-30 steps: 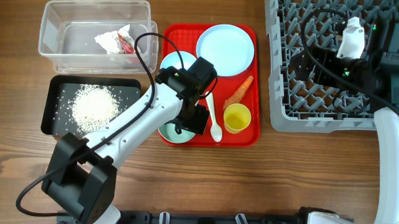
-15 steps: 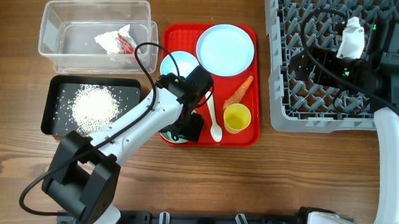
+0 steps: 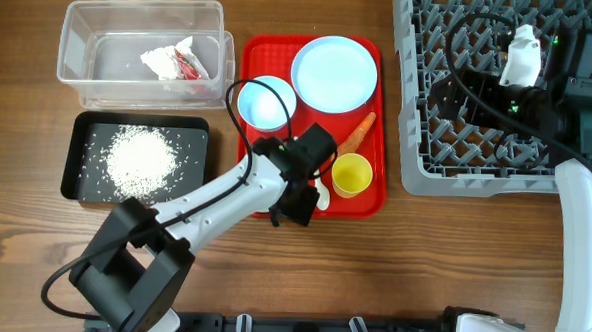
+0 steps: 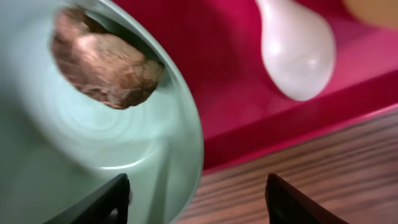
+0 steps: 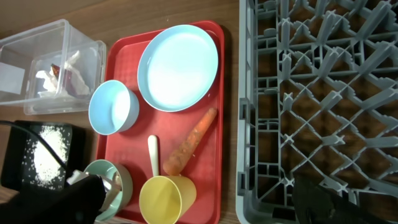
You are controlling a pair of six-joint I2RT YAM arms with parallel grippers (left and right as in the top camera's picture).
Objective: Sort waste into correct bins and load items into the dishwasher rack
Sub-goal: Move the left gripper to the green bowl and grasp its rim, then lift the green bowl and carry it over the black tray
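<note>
My left gripper point(image 3: 300, 194) point(image 4: 196, 202) is open at the red tray's front edge. One finger is inside the mint-green bowl point(image 4: 93, 143) point(image 5: 111, 180), the other outside its rim over the wood. A small brown scrap point(image 4: 102, 62) lies in that bowl. The white spoon point(image 4: 295, 50) point(image 3: 319, 194) lies just right of it. The yellow cup point(image 3: 352, 174), carrot piece point(image 3: 355, 137), pale-blue bowl point(image 3: 266, 102) and pale-blue plate point(image 3: 333, 73) are on the tray. My right gripper point(image 3: 459, 93) point(image 5: 196, 183) is open and empty above the grey dishwasher rack point(image 3: 477, 154).
The clear tub point(image 3: 81, 37) at the back left holds crumpled white paper with a red wrapper point(image 3: 170, 60). The black tray point(image 3: 80, 182) in front of it holds rice point(image 3: 141, 159). The red serving tray point(image 3: 256, 59) stands between the bins and the rack.
My left gripper has moved right and toward the tray's front edge, uncovering the pale-blue bowl and now hiding the mint-green bowl from above. The right arm has not moved.
</note>
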